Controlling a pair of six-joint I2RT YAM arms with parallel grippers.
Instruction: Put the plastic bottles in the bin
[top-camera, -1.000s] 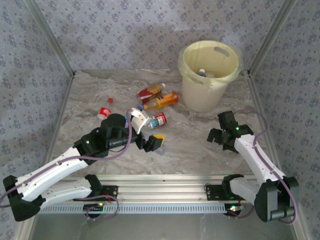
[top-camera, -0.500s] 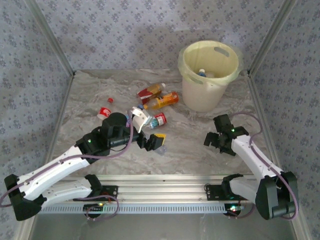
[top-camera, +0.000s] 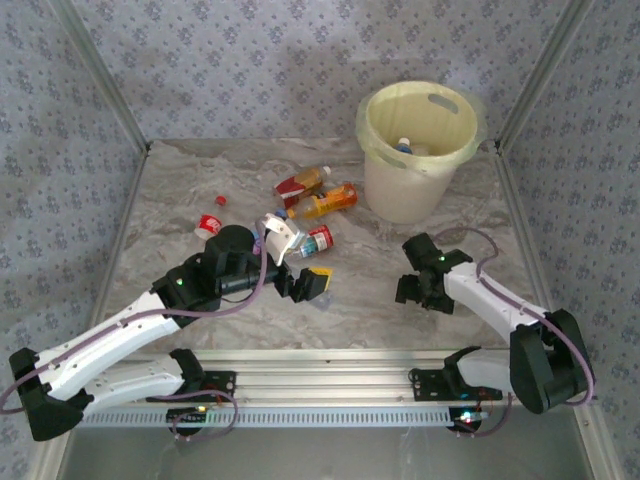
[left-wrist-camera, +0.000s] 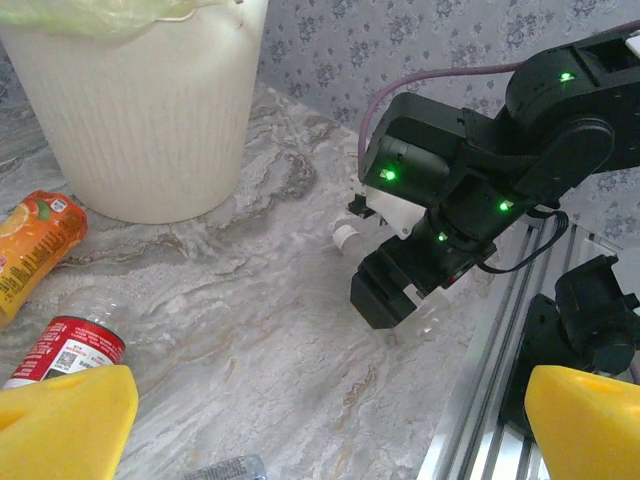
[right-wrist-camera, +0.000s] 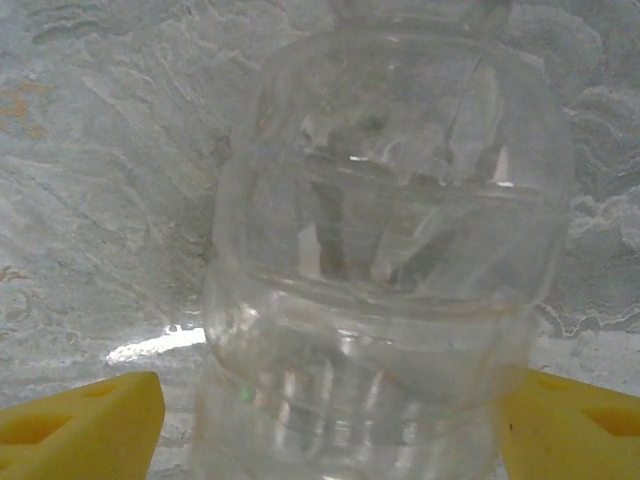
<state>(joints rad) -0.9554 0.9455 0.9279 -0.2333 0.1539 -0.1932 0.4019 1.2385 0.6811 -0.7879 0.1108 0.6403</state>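
Worktop (top-camera: 170, 190) of grey marbled finish, inspected from left to right. Furthest left lies a small red-labelled bottle (top-camera: 209, 224), and a loose red cap (top-camera: 220, 199) sits just beyond it, apart from it. The left arm reaches in from the near-left corner. The left claw (top-camera: 310, 283) hangs high over the middle of the worktop, spread to its full width, with nothing between its yellow fingers (left-wrist-camera: 65, 420). Just beyond that claw lies a clear bottle with a red label (top-camera: 316, 240). Farther back are a red bottle (top-camera: 300, 183) and an orange bottle (top-camera: 332, 200), close together on their sides. All three are on the worktop, outside the bin. The bin (top-camera: 410, 195), pale yellow and round, stands upright at the far right, near the orange bottle but not touching it. One bottle inside the bin (top-camera: 403, 146) shows above the rim, too small to describe further. In front of the bin, well apart from it, the right claw (top-camera: 420, 290) is down at the worktop. It straddles a clear bottle (right-wrist-camera: 390, 250) lying on its side, neck pointing away from the wrist. Its yellow pads (right-wrist-camera: 80, 425) stand either side of the bottle. A gap shows at one pad, so the bottle is bracketed, not clamped.
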